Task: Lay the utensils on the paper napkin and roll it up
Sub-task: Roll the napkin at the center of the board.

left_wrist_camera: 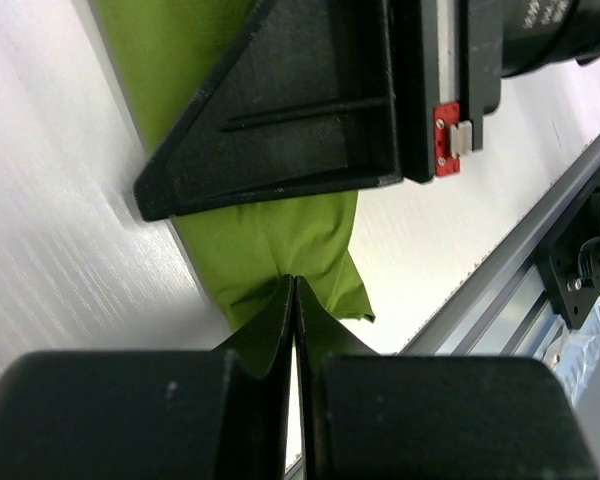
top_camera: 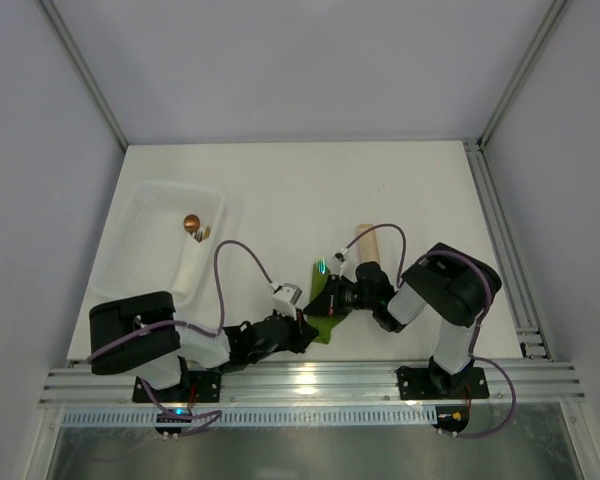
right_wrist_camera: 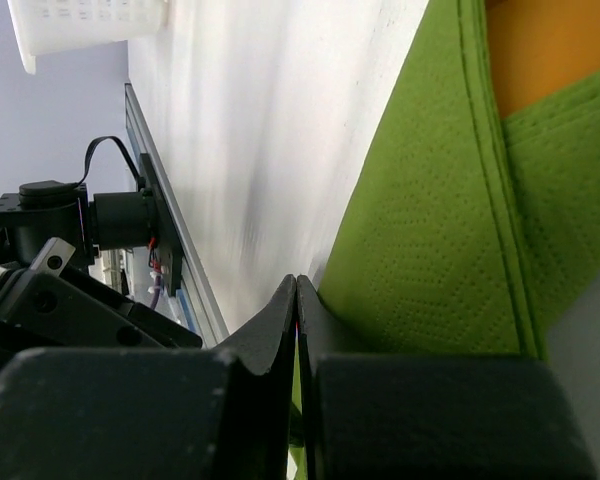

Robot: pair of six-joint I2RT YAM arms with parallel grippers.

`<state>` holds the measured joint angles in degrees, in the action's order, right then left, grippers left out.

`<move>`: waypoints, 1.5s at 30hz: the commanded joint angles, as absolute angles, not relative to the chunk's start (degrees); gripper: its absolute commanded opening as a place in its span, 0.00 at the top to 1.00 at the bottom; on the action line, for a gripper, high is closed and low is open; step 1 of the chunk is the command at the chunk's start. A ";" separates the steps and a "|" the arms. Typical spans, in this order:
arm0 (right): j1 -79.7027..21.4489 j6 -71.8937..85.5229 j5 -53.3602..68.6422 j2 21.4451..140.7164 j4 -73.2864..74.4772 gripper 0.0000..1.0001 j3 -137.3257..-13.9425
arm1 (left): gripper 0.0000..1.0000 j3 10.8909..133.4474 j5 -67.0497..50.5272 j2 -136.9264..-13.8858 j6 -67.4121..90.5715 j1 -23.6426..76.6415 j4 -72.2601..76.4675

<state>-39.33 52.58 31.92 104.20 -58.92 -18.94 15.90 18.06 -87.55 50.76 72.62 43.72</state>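
Note:
The olive-green paper napkin lies folded over near the table's front edge, between my two grippers. An orange utensil shows inside its fold. A shiny green-purple utensil tip pokes out at the far side. My left gripper is shut, pinching the napkin's bunched near end. My right gripper is shut with its tips at the napkin's edge. I cannot tell whether paper is caught between its fingers.
A clear plastic tray stands at the left, with a copper-coloured spoon in it. The aluminium rail runs along the near edge, just in front of the napkin. The right gripper's black body hangs over the napkin.

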 commanded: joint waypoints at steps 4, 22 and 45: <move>-39.29 52.03 29.88 108.02 -63.11 0.96 -19.25 | 1.00 12.66 18.46 -86.66 47.11 75.58 40.68; -39.29 49.57 27.33 109.07 -55.46 0.96 -21.71 | 1.00 14.58 31.44 -80.64 47.56 85.15 29.12; -39.46 48.60 28.30 108.11 -52.30 0.97 -23.12 | 1.00 21.69 16.61 -68.01 34.54 74.44 25.83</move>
